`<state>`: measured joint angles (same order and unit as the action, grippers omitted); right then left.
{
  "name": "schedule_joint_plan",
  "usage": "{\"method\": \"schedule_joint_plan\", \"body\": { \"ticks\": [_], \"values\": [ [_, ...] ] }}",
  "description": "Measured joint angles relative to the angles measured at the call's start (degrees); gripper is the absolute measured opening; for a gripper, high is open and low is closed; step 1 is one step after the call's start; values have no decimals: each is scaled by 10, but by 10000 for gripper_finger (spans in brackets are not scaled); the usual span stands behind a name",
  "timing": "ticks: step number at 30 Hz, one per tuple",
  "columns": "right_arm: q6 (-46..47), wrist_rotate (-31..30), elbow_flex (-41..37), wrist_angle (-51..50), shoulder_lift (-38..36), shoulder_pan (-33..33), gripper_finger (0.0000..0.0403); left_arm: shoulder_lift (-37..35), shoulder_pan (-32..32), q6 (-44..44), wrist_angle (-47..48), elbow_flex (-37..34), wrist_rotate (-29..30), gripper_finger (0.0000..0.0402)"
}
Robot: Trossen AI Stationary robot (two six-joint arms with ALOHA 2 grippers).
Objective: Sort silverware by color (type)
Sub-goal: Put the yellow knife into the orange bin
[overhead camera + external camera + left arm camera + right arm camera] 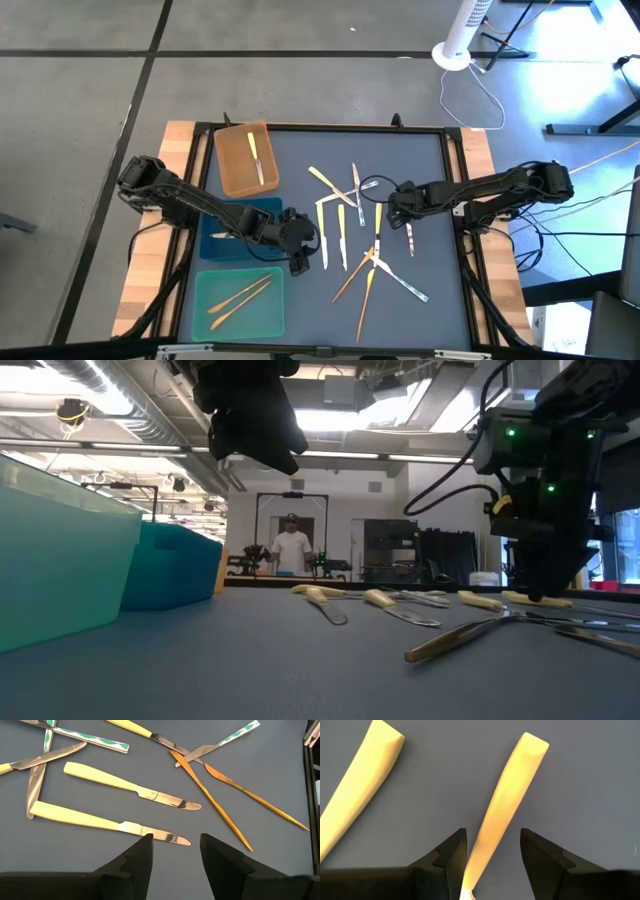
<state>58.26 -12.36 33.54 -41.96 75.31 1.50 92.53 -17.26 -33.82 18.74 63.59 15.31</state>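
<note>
The silverware [355, 230] lies scattered on the blue-grey mat: yellow-handled knives [107, 822], orange-gold pieces [215, 800] and silver ones [405, 283]. My right gripper [493, 835] is low at the mat, open, one finger on each side of a yellow handle [507, 805]. My left gripper [176, 840] hangs open above the mat, just short of a yellow-handled knife's blade tip [175, 839], with nothing between its fingers. The brown tray [232, 175] holds one yellow-handled knife [254, 152]. Two orange-gold pieces [238, 296] lie in the teal tray [205, 318]. My right gripper comes from above, pointing down, with its fingers [451, 855] across the yellow handle's blade-side half [482, 855]. The handle lies flat on the mat. Whether either finger touches it, I cannot tell.
A blue tray [262, 208] sits between the brown and teal ones on the mat's left, partly under my left arm. Green-patterned utensils [87, 737] cross others in the pile. Bare mat lies toward the right and near edges [440, 300]. A person [292, 548] stands far behind the table.
</note>
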Motion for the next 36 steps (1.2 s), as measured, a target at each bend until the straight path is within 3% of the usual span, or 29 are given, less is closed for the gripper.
{"method": "schedule_joint_plan", "body": {
  "ticks": [13,26,36],
  "values": [
    [14,10,-43,68,-2,0,167,0,0,0,0,0,0,157],
    [15,-4,-45,67,-1,0,52,0,0,0,0,0,0,157],
    [13,-6,-45,78,-1,0,34,0,0,0,0,0,11,157]
  ]
}}
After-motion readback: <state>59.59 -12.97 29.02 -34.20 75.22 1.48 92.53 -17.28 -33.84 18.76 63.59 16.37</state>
